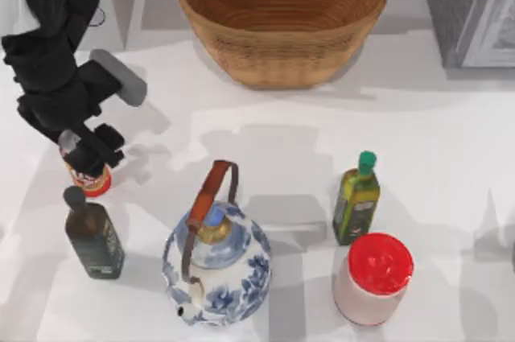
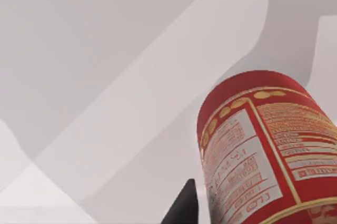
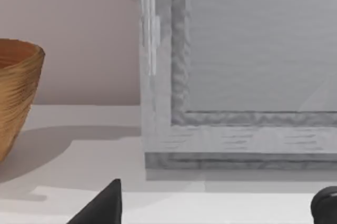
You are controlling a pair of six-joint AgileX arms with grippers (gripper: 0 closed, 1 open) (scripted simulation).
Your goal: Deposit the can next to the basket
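Left tool sits over the one red soda can; whether it pinches the can, I cannot tell. One wicker basket stands well apart from the can. Around the single blue-and-white teapot stand two bottles: one dark, one green-capped; also one red-lidded jar.
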